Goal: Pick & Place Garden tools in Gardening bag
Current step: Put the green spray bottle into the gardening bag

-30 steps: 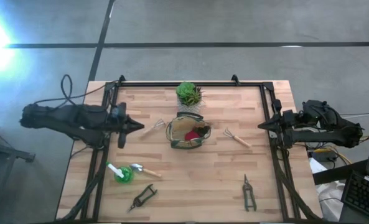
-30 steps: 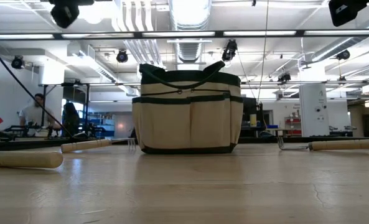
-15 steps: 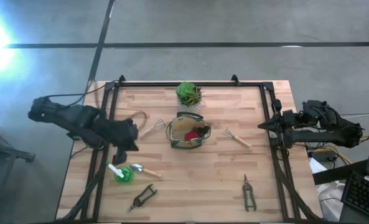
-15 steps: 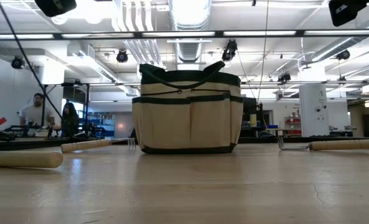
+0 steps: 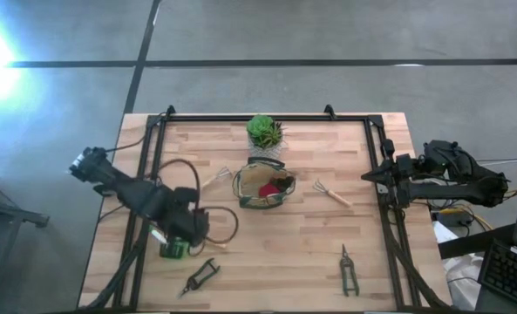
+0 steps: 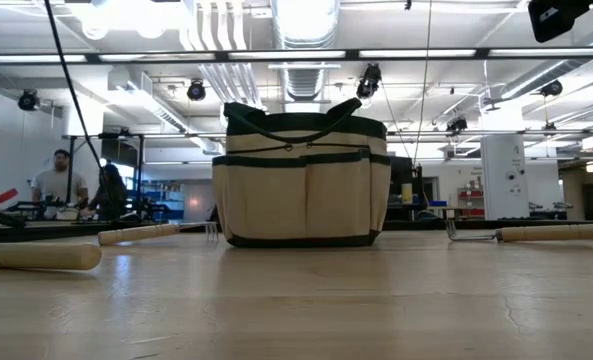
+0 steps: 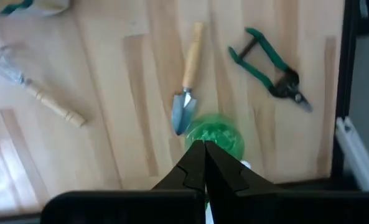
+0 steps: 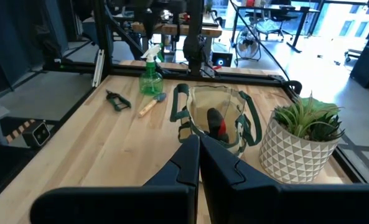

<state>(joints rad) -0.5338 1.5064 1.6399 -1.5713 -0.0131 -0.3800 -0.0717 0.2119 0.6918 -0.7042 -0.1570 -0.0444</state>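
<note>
- Butcher-block table (image 5: 275, 253), dark frame around its edges.
- Left gripper (image 5: 191, 228) poised above the green-and-white tool (image 7: 214, 134), fingers pressed shut on nothing.
- Right gripper (image 5: 367, 177) parked at the table's right edge, fingers likewise closed and empty.
- Gardening bag (image 5: 263, 185) upright mid-table, red-and-black item (image 8: 216, 125) inside.
- Potted plant (image 5: 264, 133) just behind the bag.
- Trowel (image 7: 187, 93) just beside the green-and-white tool.
- Rake fork (image 5: 214, 178) left of the bag, second rake fork (image 5: 332, 192) to its right.
- Green-handled pruner (image 7: 270, 68) near the front left, black pruner (image 5: 349, 269) front right.
</note>
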